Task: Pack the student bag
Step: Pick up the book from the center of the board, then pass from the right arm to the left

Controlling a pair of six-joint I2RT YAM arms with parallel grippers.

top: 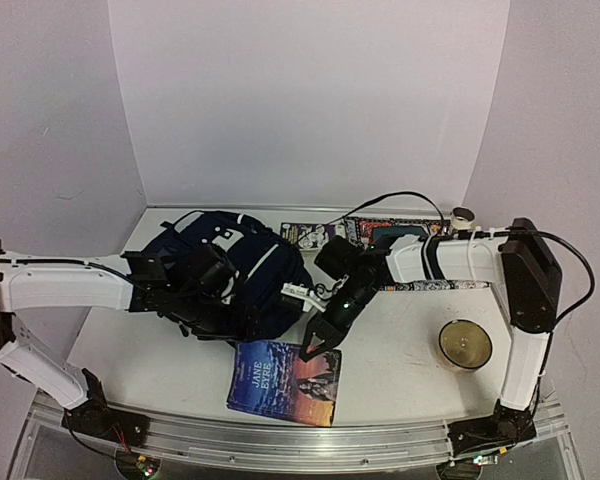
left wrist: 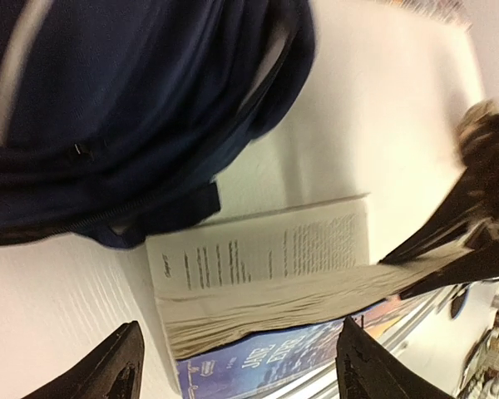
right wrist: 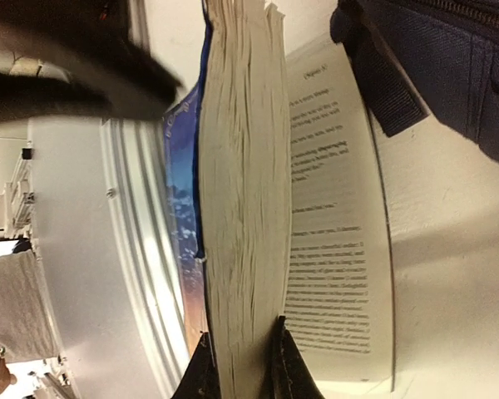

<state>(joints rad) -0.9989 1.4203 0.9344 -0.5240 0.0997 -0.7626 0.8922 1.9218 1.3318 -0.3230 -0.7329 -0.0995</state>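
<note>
As I look down from above, the student bag (top: 225, 275) lies on the left half of the white table (top: 400, 370), slumped on its side with its white stripes showing. The left gripper (top: 217, 270) hangs over the bag's top. The right gripper (top: 320, 338) is down at the far right corner of a book (top: 285, 382), which sits just in front of the bag. A round gold tin (top: 465, 344) lies well apart on the right, and a patterned mat (top: 375, 232) lies along the back wall.

From the left wrist, the left gripper's fingers (left wrist: 121, 370) stand wide apart with nothing between them. The bag fills the upper left, the book is beneath it with a printed page showing, and the right gripper, blurred, is at the book's far edge.

From the right wrist, the right gripper's fingers (right wrist: 287, 366) are closed narrowly on the book's thick block of pages. A printed page lies open beside the block, and a corner of the bag sits just beyond it.
</note>
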